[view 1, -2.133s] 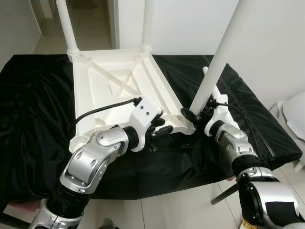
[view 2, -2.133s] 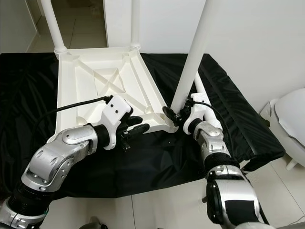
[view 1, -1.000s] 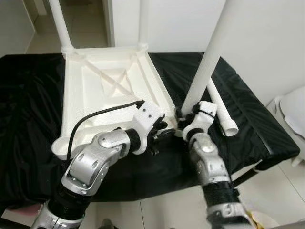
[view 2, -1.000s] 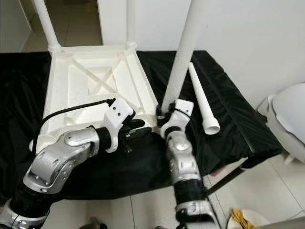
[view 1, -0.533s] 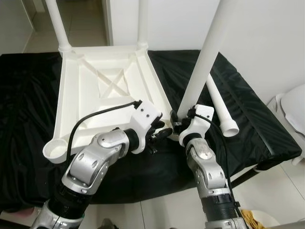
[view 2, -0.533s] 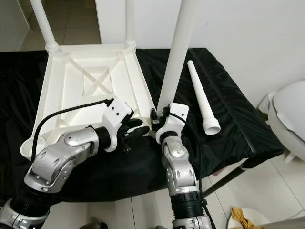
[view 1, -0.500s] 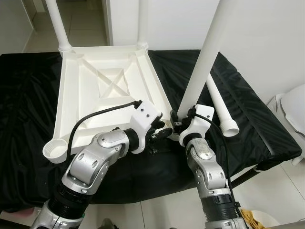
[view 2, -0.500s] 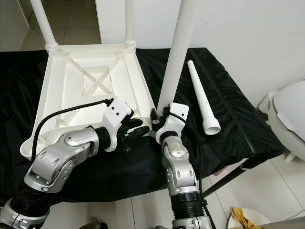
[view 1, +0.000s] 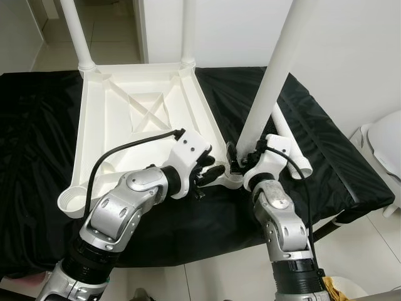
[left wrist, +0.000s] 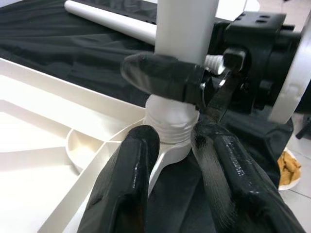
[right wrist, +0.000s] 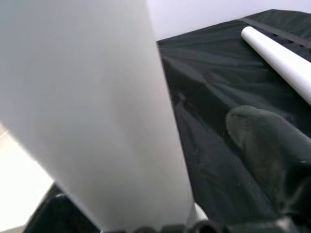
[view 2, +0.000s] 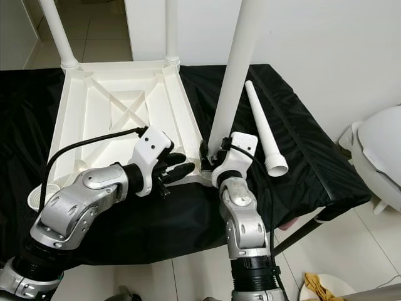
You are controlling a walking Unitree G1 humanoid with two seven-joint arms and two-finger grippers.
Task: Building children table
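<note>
The white children's table [view 1: 94, 125] lies upside down on a black cloth. Two legs [view 1: 78, 31] stand in its far corners. A third leg [view 1: 269, 75] rises, leaning right, from the near right corner socket [left wrist: 170, 133]. My right gripper [view 1: 237, 158] is shut on that leg just above the socket; one finger [left wrist: 160, 73] wraps its base. My left gripper [view 1: 213, 174] is open by the table's near right corner, with its fingers [left wrist: 129, 179] on either side of the socket. A loose leg [view 2: 262, 128] lies on the cloth to the right.
The near left corner socket [view 1: 69, 200] holds no leg. The black cloth [view 1: 37, 125] drapes over a low platform whose front edge is near my arms. A white rounded fixture [view 2: 379, 157] stands on the tiled floor at the right. A wall runs behind.
My right forearm has swung in from the right to below the leg, and the wrist has shifted slightly left. The leg stays in the socket. My left gripper stays open.
</note>
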